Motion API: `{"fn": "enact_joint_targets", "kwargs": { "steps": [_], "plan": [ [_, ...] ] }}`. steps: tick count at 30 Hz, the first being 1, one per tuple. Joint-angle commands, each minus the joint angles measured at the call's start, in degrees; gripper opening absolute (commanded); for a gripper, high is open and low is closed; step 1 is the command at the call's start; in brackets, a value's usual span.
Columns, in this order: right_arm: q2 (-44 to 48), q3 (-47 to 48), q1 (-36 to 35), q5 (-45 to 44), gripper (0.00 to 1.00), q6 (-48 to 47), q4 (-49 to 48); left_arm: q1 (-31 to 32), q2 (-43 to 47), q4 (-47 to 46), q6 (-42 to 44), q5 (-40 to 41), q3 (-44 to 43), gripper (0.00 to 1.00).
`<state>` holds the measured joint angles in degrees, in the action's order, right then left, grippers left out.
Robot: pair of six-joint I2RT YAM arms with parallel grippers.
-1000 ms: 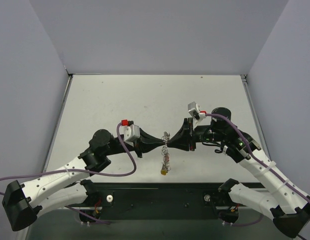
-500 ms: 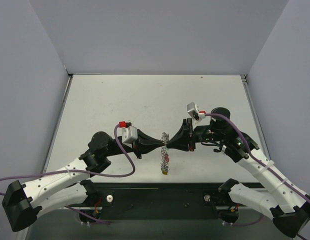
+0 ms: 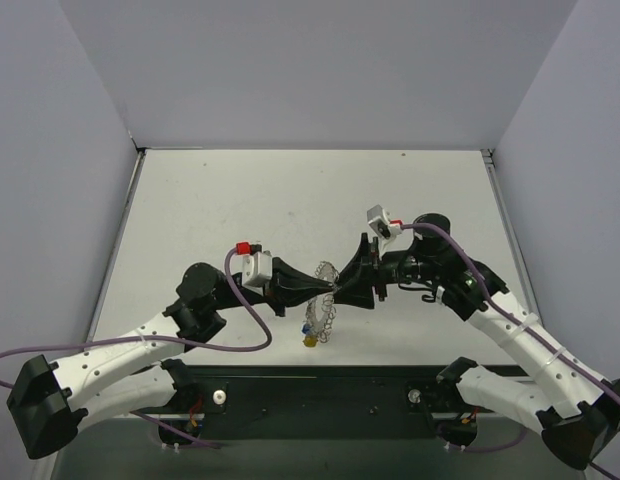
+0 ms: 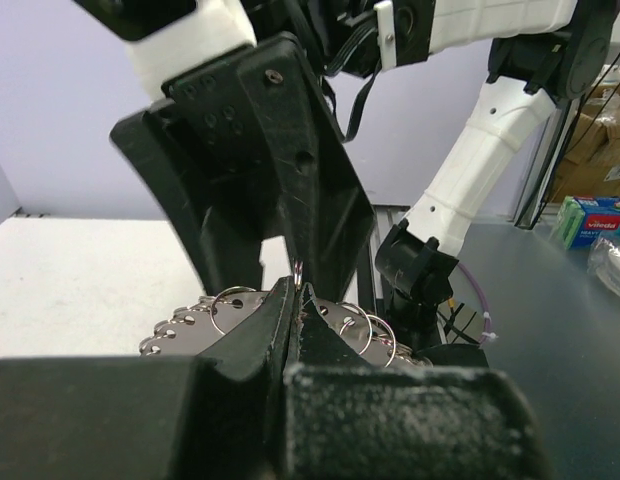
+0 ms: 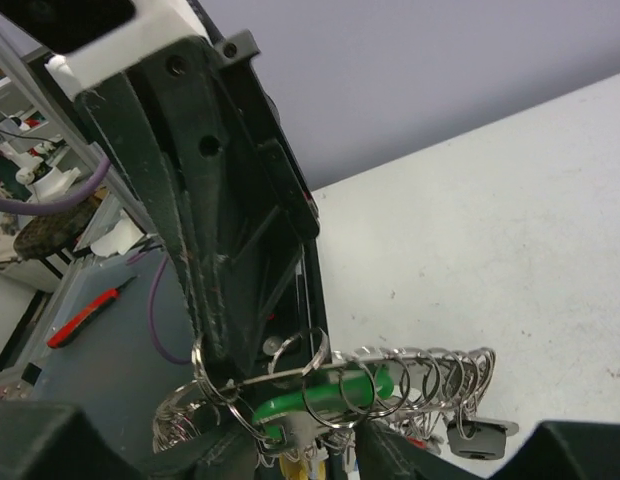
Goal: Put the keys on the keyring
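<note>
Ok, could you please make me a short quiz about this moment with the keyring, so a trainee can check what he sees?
1. True or false: the keyring lies flat on the table.
2. Which jaws are pinched shut on the keyring? A) the left jaws B) the right jaws C) neither
3. Fill in: in the right wrist view, the plastic key head showing at the keyring is coloured ____.

Key: 1 false, it is held up in the air. 2 A. 3 green.
</note>
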<state>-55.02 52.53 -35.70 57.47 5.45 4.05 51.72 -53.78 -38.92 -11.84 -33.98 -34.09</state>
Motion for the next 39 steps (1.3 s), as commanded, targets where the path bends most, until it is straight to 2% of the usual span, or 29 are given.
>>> {"fn": "enact_joint_targets", "kwargs": {
  "steps": [1,5,9,20,28,30,32,33,34,37,39],
  "plan": [
    [2.71,-1.38,0.63,-2.53,0.48,-2.02,-1.51,0.75,1.13,-9.96,-0.38,-1.62,-3.53,0.0],
    [6.94,-1.47,1.42,-4.47,0.6,-3.25,-1.24,0.75,2.01,-8.02,0.67,-1.18,-3.36,0.0],
    [9.32,-0.77,1.95,-5.0,0.63,-3.78,-1.07,0.66,2.45,-6.79,1.2,-0.74,-2.92,0.0],
    [9.24,0.2,2.13,-1.75,0.57,-1.59,-3.53,0.75,2.54,-5.82,1.38,-0.65,-2.83,0.0],
    [8.71,-0.94,2.04,1.58,0.53,3.76,-11.61,0.66,2.01,-5.56,1.29,-1.18,-3.09,0.0],
    [8.27,-1.2,2.04,1.85,0.49,4.56,-13.1,0.75,1.92,-5.56,1.29,-1.36,-3.18,0.0],
    [7.57,-1.21,2.13,2.64,0.4,5.0,-13.37,0.75,1.66,-5.65,1.29,-1.53,-3.27,0.0],
    [6.95,-1.12,2.04,2.99,0.35,5.18,-13.37,0.66,1.75,-5.73,1.2,-1.62,-3.27,0.0],
    [6.6,-1.03,2.04,3.95,0.22,5.18,-13.46,0.66,1.66,-5.82,1.2,-1.62,-3.27,0.0],
    [5.98,-0.94,2.04,4.58,0.06,5.18,-13.28,0.66,1.83,-5.99,1.11,-1.62,-3.36,0.0],
    [5.98,-1.03,2.04,4.49,0.0,5.09,-13.28,0.66,1.92,-6.17,1.2,-1.62,-3.18,0.0]
  ]
}}
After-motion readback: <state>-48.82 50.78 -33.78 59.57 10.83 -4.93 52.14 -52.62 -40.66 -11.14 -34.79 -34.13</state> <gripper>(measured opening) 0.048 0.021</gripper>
